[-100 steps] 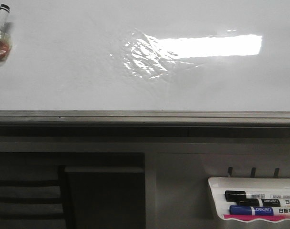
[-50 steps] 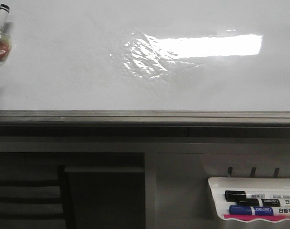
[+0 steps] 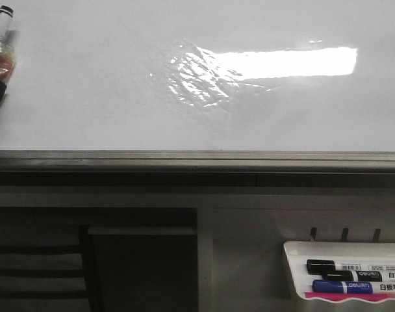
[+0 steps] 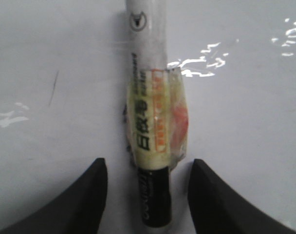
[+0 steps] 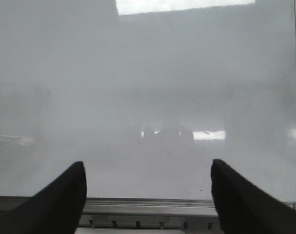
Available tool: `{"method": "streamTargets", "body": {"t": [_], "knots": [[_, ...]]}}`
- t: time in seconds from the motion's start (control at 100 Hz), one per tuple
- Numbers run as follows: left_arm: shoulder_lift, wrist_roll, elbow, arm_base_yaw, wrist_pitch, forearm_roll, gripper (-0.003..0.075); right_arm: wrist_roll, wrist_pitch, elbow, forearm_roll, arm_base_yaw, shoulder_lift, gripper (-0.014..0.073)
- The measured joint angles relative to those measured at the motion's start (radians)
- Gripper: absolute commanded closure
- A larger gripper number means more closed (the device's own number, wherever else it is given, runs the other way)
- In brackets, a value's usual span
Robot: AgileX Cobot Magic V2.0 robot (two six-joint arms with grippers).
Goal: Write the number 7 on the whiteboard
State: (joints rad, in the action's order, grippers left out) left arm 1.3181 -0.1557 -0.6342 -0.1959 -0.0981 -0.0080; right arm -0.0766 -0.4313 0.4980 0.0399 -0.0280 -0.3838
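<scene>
The large glossy white whiteboard with a grey metal edge frame (image 3: pixel 119 97) fills the upper part of the front view, a bright rectangular light reflection spread across its middle; no finished number 7 can be made out on it, only a thin short dark stroke (image 4: pixel 52 87) seen in the left wrist view. A white marker with a black end and a yellowish taped label (image 4: pixel 150 122) is seen lying between the dark jaws of the left gripper (image 4: pixel 148 195), which stand apart on either side without touching it. The right gripper (image 5: pixel 148 195) is held before the board with its jaws wide apart. A small white tray (image 3: pixel 295 260) with a black marker (image 3: pixel 340 266) and a blue marker (image 3: pixel 353 286) is mounted below the frame at the right.
</scene>
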Motion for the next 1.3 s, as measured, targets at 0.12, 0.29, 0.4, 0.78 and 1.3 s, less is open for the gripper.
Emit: {"method": "streamTargets", "body": {"t": [0.12, 0.29, 0.4, 0.78, 1.3], "knots": [[0.013, -0.002, -0.009, 0.000, -0.007, 0.001, 0.0468, 0.000, 0.000, 0.000, -0.002, 0.000, 0.000, 0.0115], [0.017, -0.004, -0.013, 0.000, -0.009, 0.008, 0.0641, 0.000, 0.000, 0.000, -0.002, 0.000, 0.000, 0.0115], [0.015, -0.004, -0.013, 0.000, -0.005, 0.008, 0.0717, 0.000, -0.002, 0.000, -0.002, 0.000, 0.000, 0.0115], [-0.047, -0.010, -0.175, 0.000, 0.513, 0.008, 0.0741, 0.000, -0.249, 0.107, -0.065, 0.000, -0.093, 0.0116], [-0.057, -0.599, -0.338, -0.360, 0.919, -0.239, 0.0741, 0.726, -0.695, 0.405, -0.760, 0.000, -0.583, 0.0116]]}}
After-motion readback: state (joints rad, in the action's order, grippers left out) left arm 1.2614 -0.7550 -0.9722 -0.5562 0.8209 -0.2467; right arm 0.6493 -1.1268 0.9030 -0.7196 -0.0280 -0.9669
